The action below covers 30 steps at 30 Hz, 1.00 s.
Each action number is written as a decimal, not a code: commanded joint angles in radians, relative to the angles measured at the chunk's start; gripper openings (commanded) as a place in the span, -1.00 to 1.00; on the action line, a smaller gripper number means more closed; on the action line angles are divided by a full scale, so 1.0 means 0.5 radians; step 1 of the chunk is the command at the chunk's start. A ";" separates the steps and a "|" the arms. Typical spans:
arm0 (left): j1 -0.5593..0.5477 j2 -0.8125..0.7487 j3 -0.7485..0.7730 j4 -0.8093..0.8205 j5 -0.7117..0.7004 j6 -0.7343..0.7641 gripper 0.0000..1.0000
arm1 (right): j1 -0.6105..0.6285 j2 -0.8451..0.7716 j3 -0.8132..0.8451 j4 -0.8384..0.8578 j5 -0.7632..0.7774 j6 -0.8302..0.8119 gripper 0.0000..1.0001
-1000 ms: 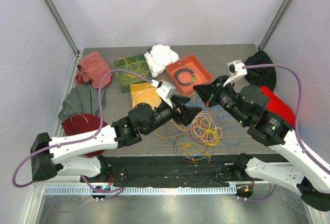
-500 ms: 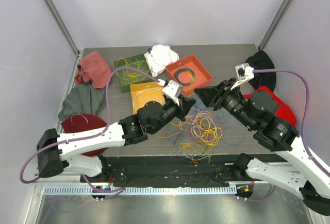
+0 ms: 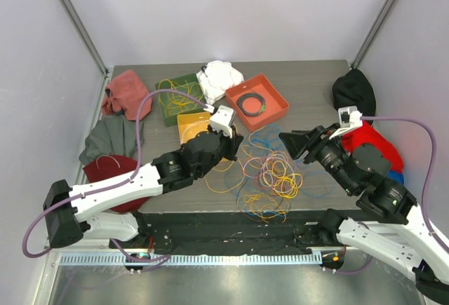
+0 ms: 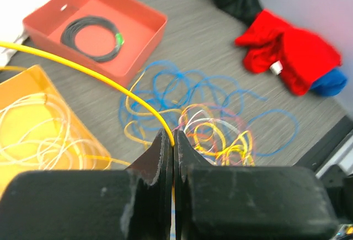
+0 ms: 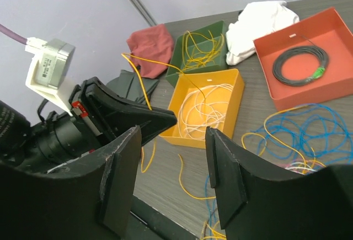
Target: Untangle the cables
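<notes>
The tangled heap of thin yellow, blue, pink and white cables (image 3: 272, 175) is lying in the middle of the grey table (image 3: 309, 84). The left hand (image 4: 172, 138) is pinching one yellow cable (image 4: 83, 69) between fully closed fingers. The right hand (image 3: 293, 144) is hovering beside the heap, partly open and empty.

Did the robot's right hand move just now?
Yes. The right gripper has pulled back from the red tray, toward the near right side of the table.
</notes>
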 commanded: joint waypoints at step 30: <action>0.793 0.722 2.528 -0.561 -0.262 1.034 -1.00 | 0.005 -0.182 -0.297 0.002 0.135 -0.032 0.11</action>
